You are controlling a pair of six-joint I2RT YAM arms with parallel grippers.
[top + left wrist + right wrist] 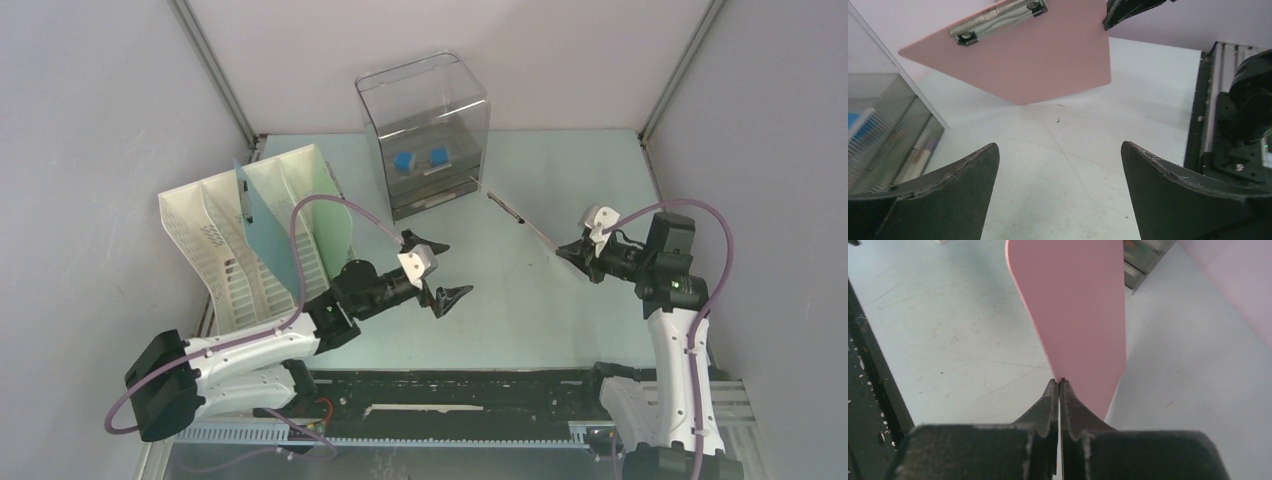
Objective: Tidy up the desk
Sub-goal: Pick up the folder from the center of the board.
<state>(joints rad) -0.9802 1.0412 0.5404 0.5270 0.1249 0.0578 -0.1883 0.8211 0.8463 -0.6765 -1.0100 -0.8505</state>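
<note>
A white rack [212, 232] holds a blue clipboard [265, 240], left of a clear drawer box [420, 110] and pink clipboard [1048, 55].

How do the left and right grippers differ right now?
The left gripper is wide open and empty; the right gripper is shut on the edge of a pink clipboard. The left is near the white file rack, the right toward the right side of the desk. Both have dark fingers.

Large flat pale mint-green desk [540, 310], level, lightly scuffed.
</note>
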